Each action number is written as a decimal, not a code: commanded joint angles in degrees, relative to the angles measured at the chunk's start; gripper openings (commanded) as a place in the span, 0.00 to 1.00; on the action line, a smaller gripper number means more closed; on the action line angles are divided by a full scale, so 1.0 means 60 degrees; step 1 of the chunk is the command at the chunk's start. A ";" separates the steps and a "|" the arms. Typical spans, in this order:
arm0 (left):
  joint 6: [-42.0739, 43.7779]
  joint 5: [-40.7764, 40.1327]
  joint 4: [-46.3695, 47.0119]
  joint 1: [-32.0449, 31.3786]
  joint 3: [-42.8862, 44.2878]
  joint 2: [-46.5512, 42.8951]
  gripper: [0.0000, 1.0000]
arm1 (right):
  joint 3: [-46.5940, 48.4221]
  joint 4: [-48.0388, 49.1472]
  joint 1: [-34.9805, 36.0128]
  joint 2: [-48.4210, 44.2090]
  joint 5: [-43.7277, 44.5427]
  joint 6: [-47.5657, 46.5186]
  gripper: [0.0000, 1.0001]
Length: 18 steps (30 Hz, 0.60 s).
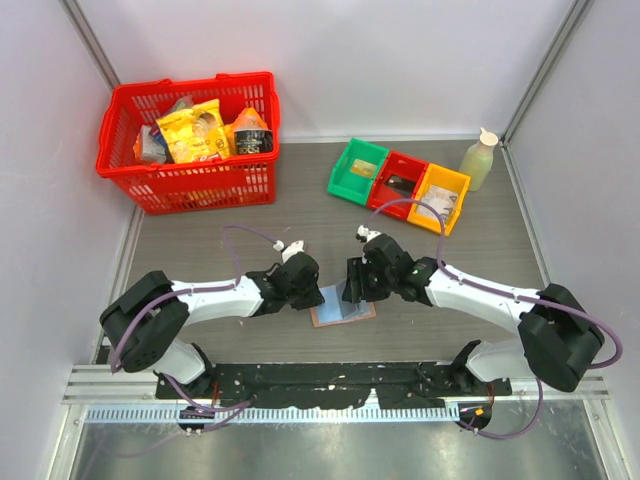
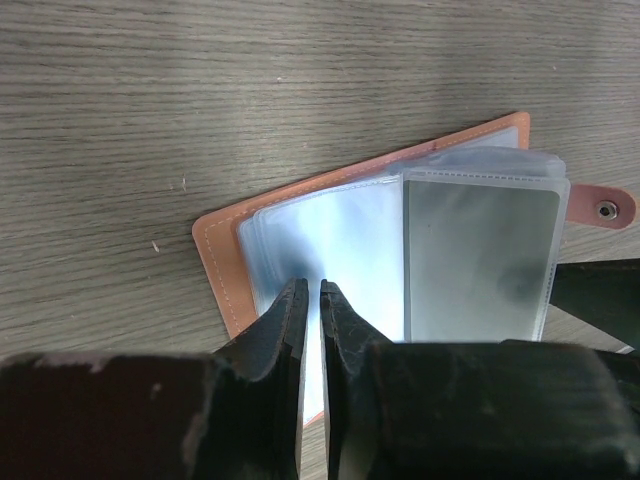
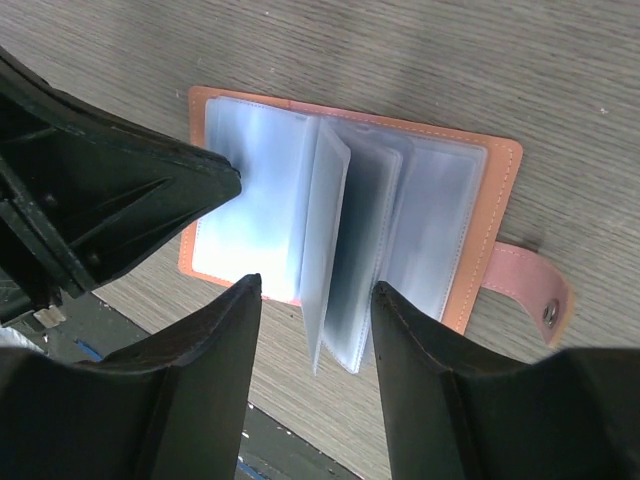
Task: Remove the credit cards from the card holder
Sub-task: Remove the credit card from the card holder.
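Pinning the left page of the card holder (image 2: 212,245), open on the worktop (image 2: 150,90), the left fingers (image 2: 288,325) sit nearly closed; a grey credit card (image 2: 480,260) lies sleeved on its right, where the right fingers (image 3: 215,350) gape around upright sleeves (image 3: 335,250). Risk: gripping plastic, not card, could drag the holder.

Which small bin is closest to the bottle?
The yellow bin, at the row's right end; the green bin and red bin sit farther from the bottle.

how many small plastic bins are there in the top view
3. A green bin, a red bin and a yellow bin sit side by side at the far right, next to a bottle.
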 commanded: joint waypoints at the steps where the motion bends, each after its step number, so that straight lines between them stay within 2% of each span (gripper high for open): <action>1: 0.0029 0.0007 -0.0298 -0.0129 -0.0279 0.0045 0.13 | 0.0594 -0.0292 0.0221 0.0057 0.0473 -0.0181 0.54; 9: -0.0191 0.0051 -0.0035 -0.0158 -0.0455 -0.0219 0.13 | 0.0608 0.0599 0.0440 0.0277 -0.0592 0.0023 0.51; 18: -0.0542 -0.0198 0.0112 -0.0173 -0.0879 -0.1126 0.15 | 0.0550 0.0747 0.0543 0.0468 -0.0462 0.0141 0.51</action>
